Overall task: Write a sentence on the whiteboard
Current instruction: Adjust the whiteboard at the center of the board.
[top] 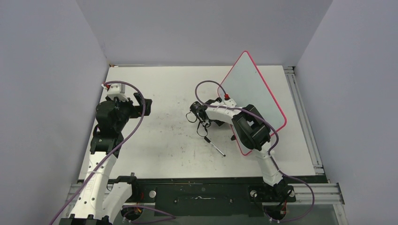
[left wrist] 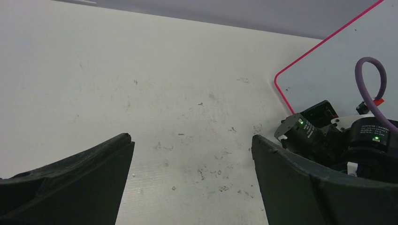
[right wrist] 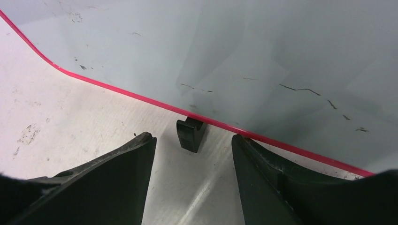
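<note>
The right gripper point(right wrist: 192, 137) stands partly open and empty, a black foot point(right wrist: 190, 135) of the whiteboard point(right wrist: 263, 56) just ahead. The left gripper point(left wrist: 190, 138) gapes wide, holding nothing.

Wide open over the left and middle of the scuffed white tabletop point(top: 159, 150). Blocked at far right by the large pale-grey, red-rimmed whiteboard point(top: 256, 91) standing on its edge, small black plastic foot point(right wrist: 189, 131) just ahead of the parted fingers point(right wrist: 112, 183) of the right gripper point(right wrist: 192, 139). Near middle: slim dark-tipped pen point(top: 217, 148) lying flat. Hemmed left, far and right by plain grey walls point(top: 47, 70).
</note>
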